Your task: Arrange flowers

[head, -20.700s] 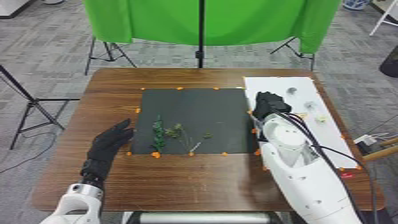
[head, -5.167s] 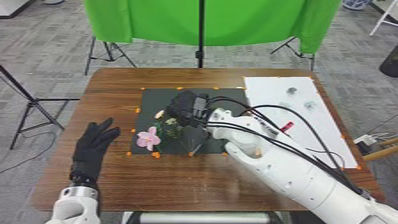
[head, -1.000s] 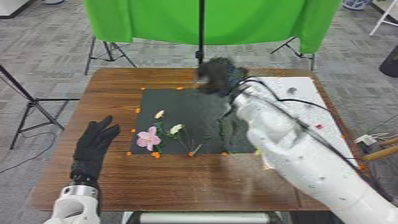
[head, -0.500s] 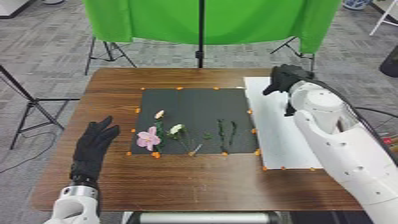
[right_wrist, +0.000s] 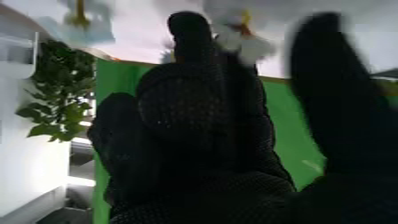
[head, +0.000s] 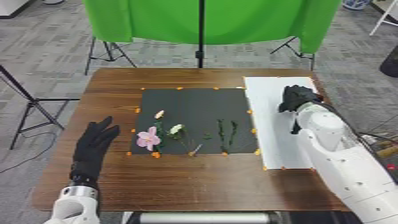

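In the head view my right hand [head: 299, 97] is over the far half of the white sheet [head: 277, 145]. The right wrist view has this hand [right_wrist: 200, 125] with fingers straight and thumb apart; a blurred white flower [right_wrist: 255, 48] is beside the fingers, and I cannot tell if they touch. My left hand [head: 93, 145] lies open left of the black mat [head: 191, 100]. On the mat's left part are a pink flower [head: 149, 138], a white flower [head: 176, 128] and a pale bud [head: 160, 114]. Two green stems [head: 221, 131] stand side by side at its right.
Orange dabs [head: 156, 155] edge the mat and sheet. The brown table [head: 195, 185] surrounds them, with a green cloth [head: 160, 25] on stands behind. In the right wrist view are leafy greenery [right_wrist: 60, 90] and a blurred pale thing with a yellow part [right_wrist: 80, 22].
My right hand has gone from the mat's far edge to the white sheet, then back nearer along it. The pink and white flowers were not on the mat in the oldest frame. My left hand has moved a little.
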Controlling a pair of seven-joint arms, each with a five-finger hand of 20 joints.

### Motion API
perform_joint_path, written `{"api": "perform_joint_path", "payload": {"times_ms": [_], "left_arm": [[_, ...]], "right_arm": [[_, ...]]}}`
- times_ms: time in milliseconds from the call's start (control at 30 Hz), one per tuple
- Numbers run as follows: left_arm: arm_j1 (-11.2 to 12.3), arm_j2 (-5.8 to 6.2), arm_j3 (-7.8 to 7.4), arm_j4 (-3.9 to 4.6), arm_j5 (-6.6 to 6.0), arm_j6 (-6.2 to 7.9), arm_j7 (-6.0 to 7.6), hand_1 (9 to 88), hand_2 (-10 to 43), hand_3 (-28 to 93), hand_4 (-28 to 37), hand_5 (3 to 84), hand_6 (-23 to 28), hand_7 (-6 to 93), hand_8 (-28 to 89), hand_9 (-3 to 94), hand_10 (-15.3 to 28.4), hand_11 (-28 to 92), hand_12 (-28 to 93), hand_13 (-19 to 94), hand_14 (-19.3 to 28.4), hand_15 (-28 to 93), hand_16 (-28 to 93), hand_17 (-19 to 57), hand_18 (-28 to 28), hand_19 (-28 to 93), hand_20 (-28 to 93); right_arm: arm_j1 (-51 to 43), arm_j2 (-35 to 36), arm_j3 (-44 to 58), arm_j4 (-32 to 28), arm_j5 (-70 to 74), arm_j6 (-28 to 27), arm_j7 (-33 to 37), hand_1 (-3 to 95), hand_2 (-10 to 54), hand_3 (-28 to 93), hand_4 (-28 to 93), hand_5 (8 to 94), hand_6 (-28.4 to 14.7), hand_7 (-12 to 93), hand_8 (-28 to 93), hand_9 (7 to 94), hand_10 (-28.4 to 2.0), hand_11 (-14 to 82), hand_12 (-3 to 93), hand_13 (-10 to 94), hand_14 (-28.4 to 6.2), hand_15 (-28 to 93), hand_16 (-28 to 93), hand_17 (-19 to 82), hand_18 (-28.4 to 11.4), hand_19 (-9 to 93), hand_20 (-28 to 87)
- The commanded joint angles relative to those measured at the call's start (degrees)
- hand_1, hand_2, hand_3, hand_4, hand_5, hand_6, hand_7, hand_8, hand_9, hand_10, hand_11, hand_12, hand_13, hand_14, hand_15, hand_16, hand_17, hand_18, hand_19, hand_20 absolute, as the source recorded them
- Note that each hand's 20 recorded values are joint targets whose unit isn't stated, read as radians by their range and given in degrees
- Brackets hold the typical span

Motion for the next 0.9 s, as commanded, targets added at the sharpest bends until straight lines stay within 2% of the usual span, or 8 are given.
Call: {"api": "perform_joint_path", "payload": {"times_ms": [33,100,200,367,633,900], "left_arm": [[0.9,-0.26,-0.2,-0.2,0.15,0.03,-0.62,17.5,6.5,63,-28.3,41.6,3.9,6.6,-6,43.9,13.3,16,13,34,14.0,10,2,5.3,9.8,1,17],[0.8,-0.2,-0.16,-0.13,0.15,0.03,-0.67,17.6,6.4,63,-28.3,41.6,4.0,6.6,-6,43.9,13.2,16,13,34,14.0,10,2,5.3,9.8,1,17],[0.8,-0.14,-0.11,-0.12,0.18,0.05,-0.76,17.5,6.4,63,-28.3,41.7,3.9,6.7,-6,43.8,13.2,16,13,34,14.0,10,2,5.3,9.8,1,17],[0.6,-0.06,-0.06,0.0,0.22,-0.21,-1.05,17.5,6.5,63,-28.3,41.7,4.0,6.8,-6,43.9,13.2,16,13,34,14.0,10,2,5.3,9.8,1,17],[0.0,-0.24,0.22,0.24,0.32,-0.53,-0.94,17.6,6.4,63,-28.3,41.7,3.9,6.8,-6,43.7,13.1,16,13,34,13.7,10,1,5.3,9.8,1,17],[-0.4,-0.28,0.38,0.56,0.31,-0.49,-0.82,17.6,6.3,63,-28.3,41.2,3.8,6.7,-6,43.2,13.0,16,13,33,13.5,10,1,5.3,9.8,1,16]], "right_arm": [[-3.1,-0.1,-0.7,3.0,-1.1,13.9,-2.2,59.1,-9.5,54,-15,73.6,-1.3,17,8,85.8,-9.9,7.6,31.2,91,-1.3,58,33,65,-10.1,93,56],[-3.0,0.6,-1.0,1.5,-0.1,16.5,-2.6,62.9,-9.5,53,-15,77.7,-0.8,19,10,90.3,-8.9,6.8,34.1,92,-1.1,58,34,67,-9.9,93,57],[-2.1,2.0,-2.8,-2.4,3.0,20.2,-3.6,63.3,-9.5,53,-15,78.9,-0.8,19,10,91.5,-8.4,6.9,35.1,93,-0.9,58,34,68,-9.7,93,57],[1.1,2.9,-8.9,-8.9,7.1,21.5,-6.4,62.7,-9.5,54,-15,79.3,-0.5,20,10,91.9,-8.4,7.0,35.6,93,-0.5,58,35,68,-9.6,93,58],[6.4,-0.7,-19.8,-10.6,10.4,16.9,-12.1,62.1,-9.5,55,-15,78.7,0.0,20,10,91.2,-8.7,6.6,35.9,93,-0.3,58,35,67,-9.5,93,59],[6.2,-1.4,-23.7,-11.4,10.9,13.5,-13.4,60.1,-9.5,56,-14,77.4,0.4,21,9,90.1,-8.9,6.4,36.2,92,-0.3,58,36,67,-9.6,93,60]]}}
